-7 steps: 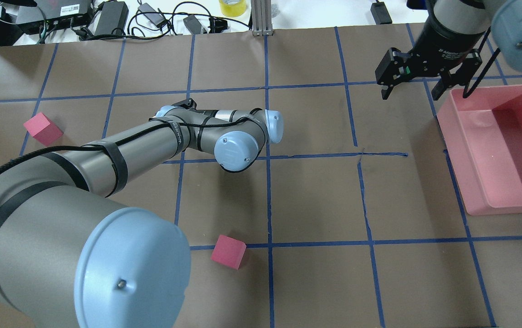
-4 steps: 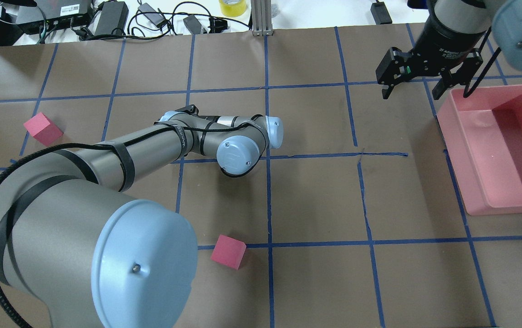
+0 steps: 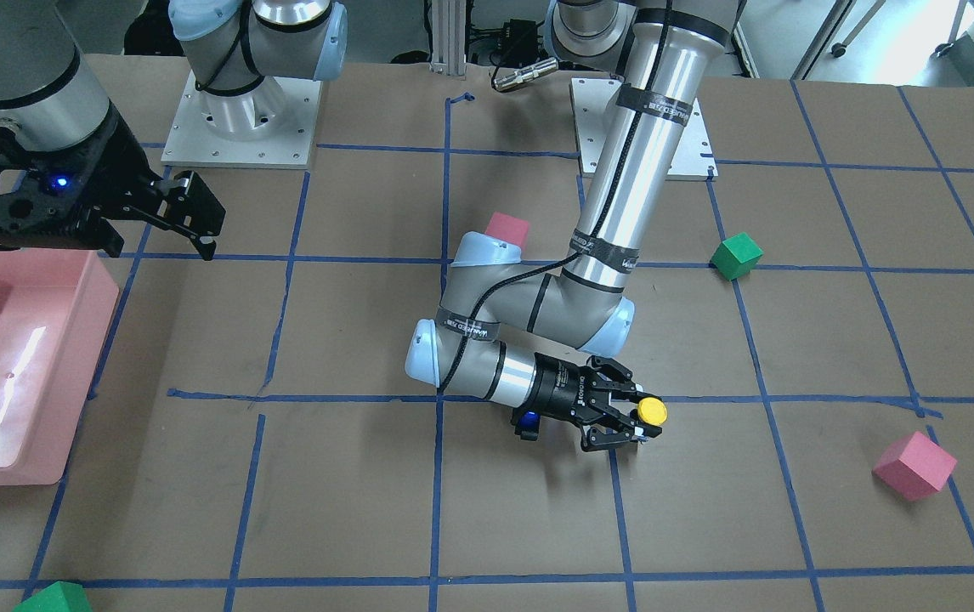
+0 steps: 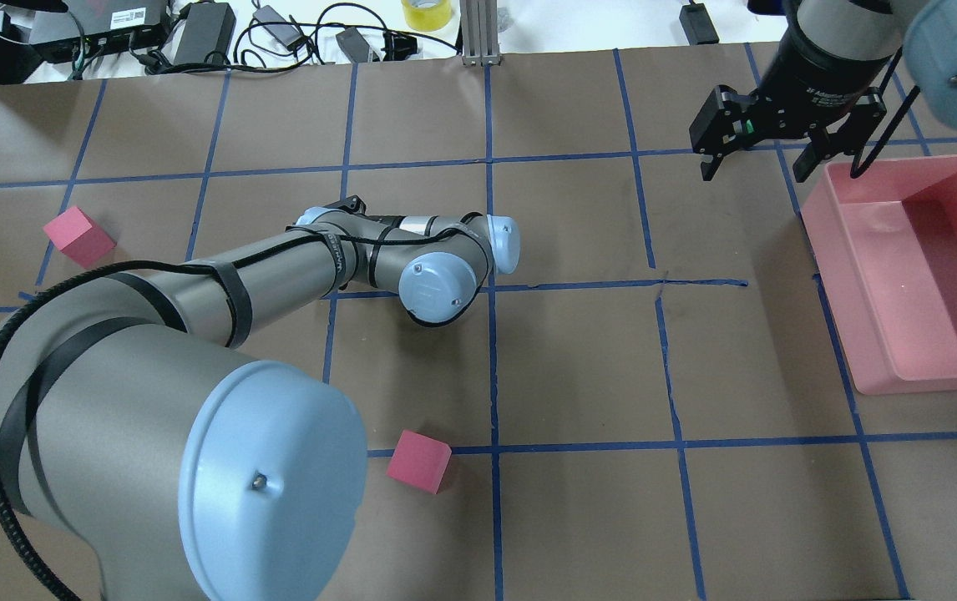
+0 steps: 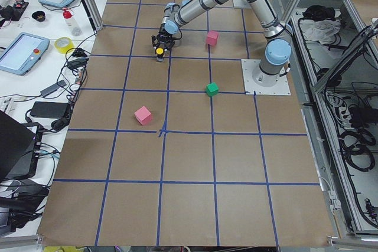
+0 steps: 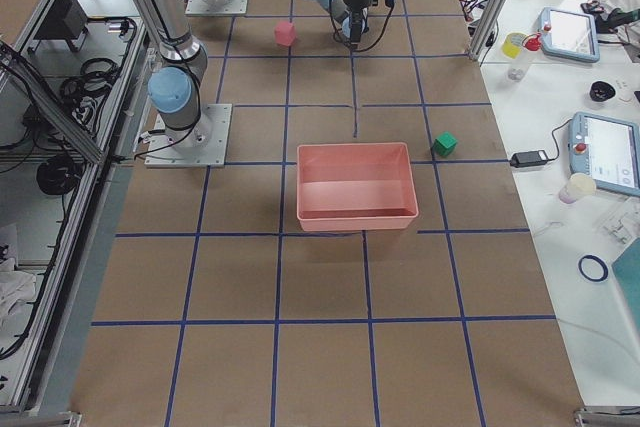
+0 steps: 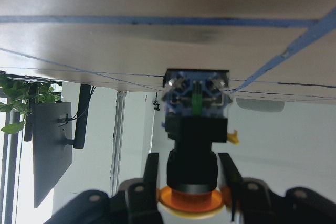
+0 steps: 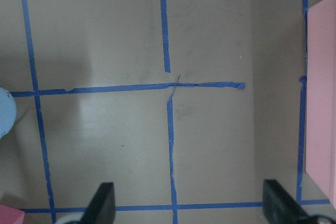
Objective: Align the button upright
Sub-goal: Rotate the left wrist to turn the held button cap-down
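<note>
The left hand (image 3: 637, 417), lying level just above the worktop (image 3: 538, 527), clamps the button (image 3: 649, 412) by its black body, long axis vertical, yellow cap upward, metal end downward.

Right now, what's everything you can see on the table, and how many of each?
table: one, brown with a blue tape grid.
button: one, yellow cap, black body, gripped near the table's middle.
pink cubes: two, pink, one on the robot's left side, one beside the left arm.
green cubes: two, green, one near the left arm's base, one at the far edge.
bin: one, pink, on the robot's right side.
left end effector: one, black, shut on the button.
right end effector: one, black, open, above the table beside the bin.
</note>
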